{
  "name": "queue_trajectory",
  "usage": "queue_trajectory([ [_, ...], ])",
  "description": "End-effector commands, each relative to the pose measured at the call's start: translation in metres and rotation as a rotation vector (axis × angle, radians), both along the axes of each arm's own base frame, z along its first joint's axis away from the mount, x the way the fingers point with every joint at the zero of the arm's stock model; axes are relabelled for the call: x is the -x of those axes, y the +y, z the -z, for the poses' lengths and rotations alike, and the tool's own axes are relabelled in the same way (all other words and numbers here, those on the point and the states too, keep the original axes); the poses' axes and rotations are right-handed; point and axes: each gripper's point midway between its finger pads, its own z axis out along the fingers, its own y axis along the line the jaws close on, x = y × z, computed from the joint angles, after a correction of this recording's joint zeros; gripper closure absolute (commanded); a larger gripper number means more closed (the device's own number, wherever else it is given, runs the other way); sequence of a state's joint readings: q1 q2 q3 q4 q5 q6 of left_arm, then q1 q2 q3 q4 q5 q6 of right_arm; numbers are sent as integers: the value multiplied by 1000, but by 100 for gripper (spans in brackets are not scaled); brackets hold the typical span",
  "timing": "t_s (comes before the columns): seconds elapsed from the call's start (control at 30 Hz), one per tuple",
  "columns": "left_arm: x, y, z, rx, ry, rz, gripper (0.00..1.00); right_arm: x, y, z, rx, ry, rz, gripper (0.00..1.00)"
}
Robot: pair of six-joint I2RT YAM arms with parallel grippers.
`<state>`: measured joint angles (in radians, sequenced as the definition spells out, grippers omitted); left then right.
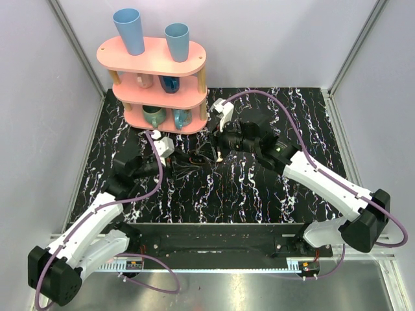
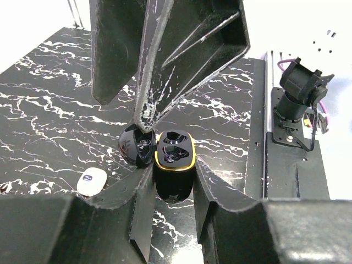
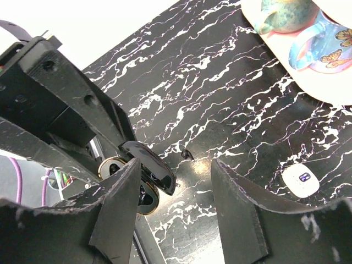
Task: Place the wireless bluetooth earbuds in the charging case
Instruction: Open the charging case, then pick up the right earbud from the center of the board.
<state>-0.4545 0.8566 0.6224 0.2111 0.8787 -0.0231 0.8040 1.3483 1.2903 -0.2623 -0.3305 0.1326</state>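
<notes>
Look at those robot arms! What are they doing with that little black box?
The left pincer is clamped on the charging case, a little black box with a gold rim. Its lid is open and both sockets are empty. The right pincer hangs open right at the case, with one finger by the lid. One black earbud lies on the table beside the case, not put in yet. I can see only that one.
</notes>
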Motion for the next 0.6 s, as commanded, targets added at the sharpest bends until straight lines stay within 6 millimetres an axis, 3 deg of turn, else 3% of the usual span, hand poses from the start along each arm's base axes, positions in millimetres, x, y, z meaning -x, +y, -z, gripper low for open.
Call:
queue_trajectory([
  [0.0, 13, 0, -40, 54, -134, 36, 100, -26, -1, -16, -29, -61, 109, 41],
  [0.1, 5, 2, -35, 53, -129, -16, 100, -25, -3, -20, -47, -70, 119, 37],
  [0.3, -17, 8, -18, 42, -99, -140, 100, -3, -8, -74, -189, -144, 58, 32],
  [0.4, -23, 13, -17, 65, -122, -192, 100, -4, -17, -88, -221, -167, 100, 30],
  [0.57, -25, 33, -22, 149, -215, -324, 100, -45, -53, -67, -200, -102, 391, 30],
])
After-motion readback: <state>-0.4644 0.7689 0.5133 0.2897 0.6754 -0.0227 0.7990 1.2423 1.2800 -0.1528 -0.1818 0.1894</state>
